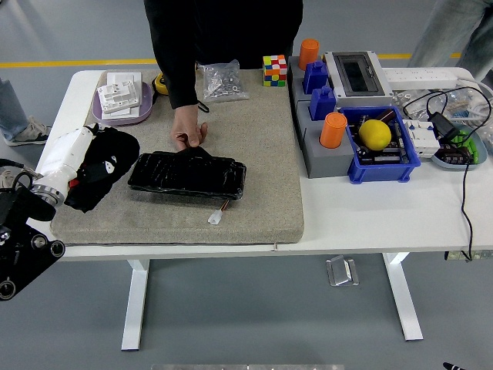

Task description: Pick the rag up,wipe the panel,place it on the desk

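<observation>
Rag point(106, 165) in left hand point(86, 163) — beside panel point(187, 173), person's hand point(188, 129) steadying it
</observation>
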